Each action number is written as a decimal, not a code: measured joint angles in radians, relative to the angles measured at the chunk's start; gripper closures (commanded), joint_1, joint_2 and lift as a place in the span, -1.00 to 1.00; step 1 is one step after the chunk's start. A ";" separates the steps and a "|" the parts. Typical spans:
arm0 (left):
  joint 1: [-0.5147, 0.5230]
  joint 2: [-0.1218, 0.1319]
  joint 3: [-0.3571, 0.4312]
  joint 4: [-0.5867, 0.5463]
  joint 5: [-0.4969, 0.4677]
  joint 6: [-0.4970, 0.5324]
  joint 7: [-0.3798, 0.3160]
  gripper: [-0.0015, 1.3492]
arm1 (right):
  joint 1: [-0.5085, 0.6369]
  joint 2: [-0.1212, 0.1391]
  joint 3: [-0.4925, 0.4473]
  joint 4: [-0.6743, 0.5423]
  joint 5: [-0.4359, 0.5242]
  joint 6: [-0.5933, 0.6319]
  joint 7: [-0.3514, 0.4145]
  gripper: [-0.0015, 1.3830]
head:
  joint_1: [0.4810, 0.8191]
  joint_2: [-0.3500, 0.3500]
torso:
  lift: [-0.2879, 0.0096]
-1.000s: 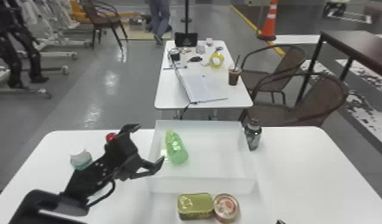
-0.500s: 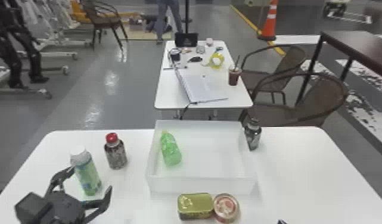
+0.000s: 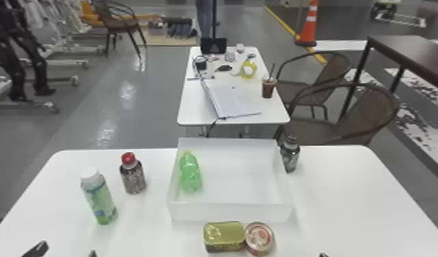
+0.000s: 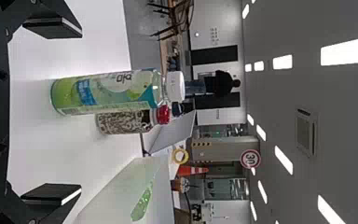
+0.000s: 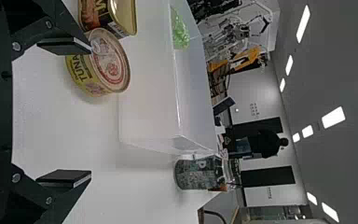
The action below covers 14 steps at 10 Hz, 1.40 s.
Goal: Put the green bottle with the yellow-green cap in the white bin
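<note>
At the left of the white desk, the left end effector has drawn back from the bin's left side to the near edge, its two flat black fingers spread wide with nothing between them. Just beyond it stands a clear, green-tinted plastic bottle with a white cap, and past that a dark patterned bottle with a red cap (arm and fingers hid part of both a second ago; now they show whole).

Next comes the shallow, translucent white bin. The green plastic bottle with the yellow-green cap lies on its side in it, cap end toward the far wall. It has shifted toward the left wall since the first look, probably a small roll after release; whether it touches that wall I cannot tell. The asked-for placing looks done, and only a still bottle and clear arms seem wanted now.

Nearer the robot, a gold rectangular tin and a round tin sit side by side. A small dark bottle stands beside the bin's right wall. The right end effector waits, spread and empty, near the round tin.
</note>
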 measured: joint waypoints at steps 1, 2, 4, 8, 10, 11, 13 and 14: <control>0.024 0.000 -0.015 0.005 0.025 -0.011 0.024 -0.80 | 0.003 0.000 -0.001 -0.003 0.000 0.000 0.000 -0.52 | -0.60 0.00 | 0.26; 0.047 0.000 -0.042 0.009 0.053 -0.028 0.074 -0.80 | 0.006 0.000 -0.002 -0.007 0.001 0.000 -0.001 -0.52 | -0.60 0.00 | 0.26; 0.070 0.000 -0.094 0.021 0.103 -0.050 0.126 -0.80 | 0.011 0.000 -0.003 -0.010 0.002 0.000 -0.001 -0.52 | -0.60 0.00 | 0.26; 0.086 0.000 -0.179 0.041 0.184 -0.068 0.204 -0.80 | 0.014 -0.001 -0.003 -0.017 0.004 0.000 -0.001 -0.52 | -0.60 0.00 | 0.26; 0.087 0.000 -0.185 0.045 0.194 -0.070 0.205 -0.80 | 0.021 -0.002 -0.003 -0.026 0.007 0.000 -0.001 -0.52 | -0.60 0.00 | 0.26; 0.087 0.000 -0.185 0.047 0.198 -0.070 0.205 -0.80 | 0.025 -0.003 -0.003 -0.031 0.008 0.000 -0.002 -0.52 | -0.60 0.00 | 0.26; 0.086 0.000 -0.188 0.052 0.207 -0.070 0.205 -0.80 | 0.028 -0.003 -0.003 -0.033 0.008 0.000 -0.002 -0.52 | -0.60 0.00 | 0.26; 0.085 0.000 -0.190 0.054 0.212 -0.070 0.205 -0.80 | 0.028 -0.003 -0.004 -0.034 0.008 0.000 -0.002 -0.52 | -0.60 0.00 | 0.26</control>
